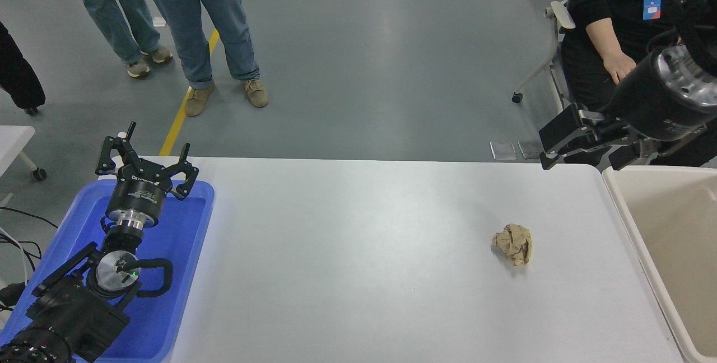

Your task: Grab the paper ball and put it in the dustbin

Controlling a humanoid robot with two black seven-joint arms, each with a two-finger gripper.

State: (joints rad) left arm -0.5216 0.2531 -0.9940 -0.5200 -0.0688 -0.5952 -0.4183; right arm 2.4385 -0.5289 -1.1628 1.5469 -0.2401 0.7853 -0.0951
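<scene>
The tan-brown paper ball (513,243) lies on the white table (358,251), right of the middle. The beige dustbin (633,223) stands against the table's right edge, partly cut off by the picture. My right gripper (552,150) is raised over the table's far right corner, above and behind the ball, pointing down; its black fingers (563,128) stand apart with nothing between them. My left gripper (144,161) is parked at the lower left over the blue tray, open and empty.
A bright blue shallow tray (185,273) sits at the table's left end under the left arm. A seated person's hand (616,66) is beyond the far right corner, close behind my right arm. Two people's legs (190,27) stand on the floor at the far left.
</scene>
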